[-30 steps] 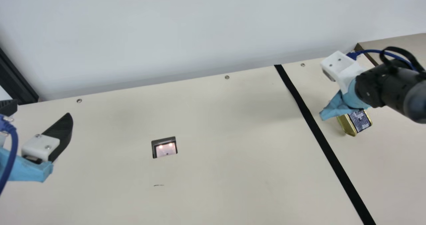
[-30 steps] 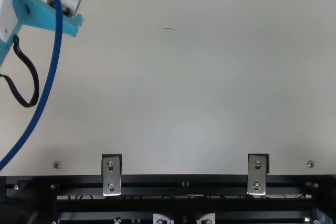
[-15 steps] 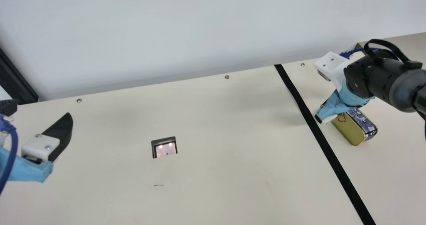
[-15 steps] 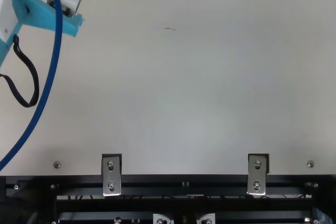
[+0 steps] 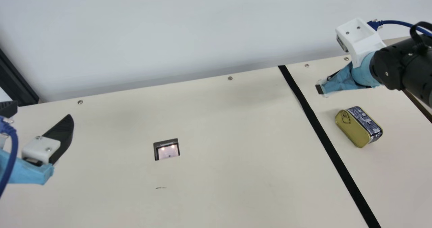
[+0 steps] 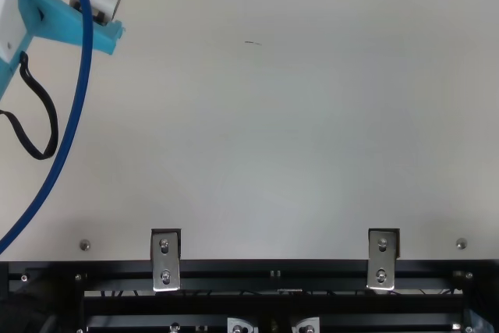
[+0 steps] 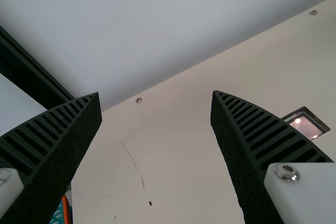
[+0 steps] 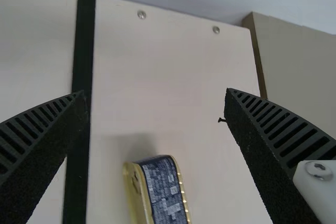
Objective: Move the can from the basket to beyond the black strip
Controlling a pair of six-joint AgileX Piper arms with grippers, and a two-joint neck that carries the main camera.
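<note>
The can (image 5: 351, 130), gold with a dark printed label, rests on the table just right of the black strip (image 5: 324, 141), its ring-pull lid facing the strip. Beyond it, raised and apart from it, is my right gripper (image 5: 320, 89). In the right wrist view the right gripper (image 8: 155, 92) has its fingers wide apart with nothing held, and the can (image 8: 165, 192) shows low between them, beside the black strip (image 8: 82, 77). My left gripper (image 5: 42, 110) stands open at the main view's left; the left gripper (image 7: 156, 93) is empty in its wrist view too.
A dark-framed device with two lights (image 5: 166, 149) sits on the middle table. A pale wall runs behind the far edge, and a dark post (image 5: 17, 76) stands at the far left. Something teal with an orange edge (image 7: 64, 211) shows partly in the left wrist view; cannot tell what.
The can came to lie with more of its lid showing, then stayed put. My right gripper has let go and moved up and away from it. The left arm has kept still.
</note>
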